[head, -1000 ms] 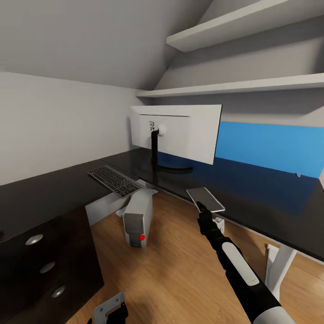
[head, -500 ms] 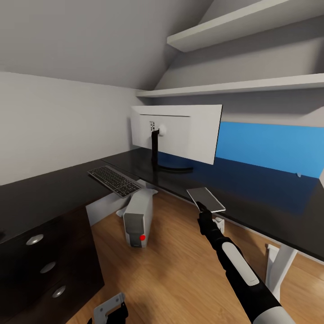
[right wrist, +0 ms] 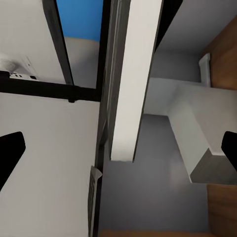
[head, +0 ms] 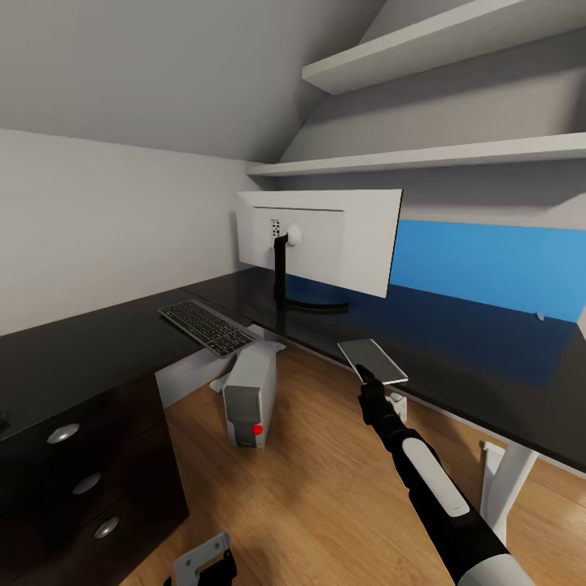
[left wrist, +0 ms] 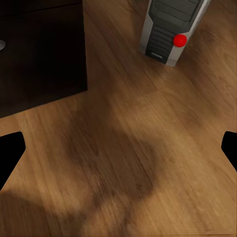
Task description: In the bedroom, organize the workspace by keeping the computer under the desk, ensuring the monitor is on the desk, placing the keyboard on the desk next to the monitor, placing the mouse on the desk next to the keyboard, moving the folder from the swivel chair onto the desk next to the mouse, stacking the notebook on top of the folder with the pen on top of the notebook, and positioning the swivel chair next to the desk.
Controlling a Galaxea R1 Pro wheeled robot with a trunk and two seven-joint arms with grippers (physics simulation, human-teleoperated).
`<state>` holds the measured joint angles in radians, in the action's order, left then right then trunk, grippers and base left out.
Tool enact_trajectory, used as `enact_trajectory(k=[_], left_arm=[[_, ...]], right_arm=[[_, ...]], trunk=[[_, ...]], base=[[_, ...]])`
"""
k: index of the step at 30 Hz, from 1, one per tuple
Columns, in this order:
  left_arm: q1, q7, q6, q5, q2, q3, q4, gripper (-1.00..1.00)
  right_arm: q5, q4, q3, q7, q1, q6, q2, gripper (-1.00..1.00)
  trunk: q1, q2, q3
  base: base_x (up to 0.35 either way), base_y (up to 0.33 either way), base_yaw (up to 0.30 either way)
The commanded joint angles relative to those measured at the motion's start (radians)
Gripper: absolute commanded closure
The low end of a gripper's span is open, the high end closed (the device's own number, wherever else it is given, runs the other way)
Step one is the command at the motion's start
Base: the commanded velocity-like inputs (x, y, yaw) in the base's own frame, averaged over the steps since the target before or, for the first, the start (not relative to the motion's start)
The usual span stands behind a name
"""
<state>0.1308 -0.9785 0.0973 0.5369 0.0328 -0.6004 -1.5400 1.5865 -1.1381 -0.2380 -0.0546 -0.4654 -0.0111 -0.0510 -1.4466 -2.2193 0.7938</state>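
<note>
I have the folder [head: 373, 359] between the open fingers of my right gripper [head: 366, 376], at its near edge, and the flat grey slab sits level just above the front lip of the black desk [head: 456, 358], to the right of the monitor [head: 325, 238]. To set it down well, I judge I should first close my right gripper on it, then carry it further in over the desktop, keep it flat, lower it until it rests fully on the surface and only then let go, since a release this close to the edge could tip it onto the floor. The keyboard [head: 205, 326] lies on the left wing of the desk, so the spot I choose should leave room for it and the mouse beside the monitor. The folder looks thin, stiff and smooth, pale grey with rounded corners; in my right wrist view it runs edge-on as a light strip. My left gripper [head: 199, 561] hangs low over the wood floor with its fingers spread and nothing between them. The computer [head: 248, 392] stands on the floor under the desk, its red button facing me.
</note>
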Motion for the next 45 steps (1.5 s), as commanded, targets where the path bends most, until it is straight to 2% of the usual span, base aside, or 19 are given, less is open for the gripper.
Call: enact_trajectory(k=[1,45], left_arm=[[0.0,-0.005,0.009,0.001,0.001,-0.003,-0.002,-1.0],[0.0,-0.005,0.009,0.0,0.004,-0.009,-0.002,-1.0]], right_arm=[[0.006,-0.002,-0.002,-0.005,-0.001,-0.001,-0.001,-1.0],[0.005,0.004,0.002,-0.004,-0.001,-0.002,-0.001,-1.0]], trunk=[[0.0,0.0,0.001],[0.0,0.0,0.001]], base=[[0.0,0.0,0.0],[0.023,0.009,0.0]])
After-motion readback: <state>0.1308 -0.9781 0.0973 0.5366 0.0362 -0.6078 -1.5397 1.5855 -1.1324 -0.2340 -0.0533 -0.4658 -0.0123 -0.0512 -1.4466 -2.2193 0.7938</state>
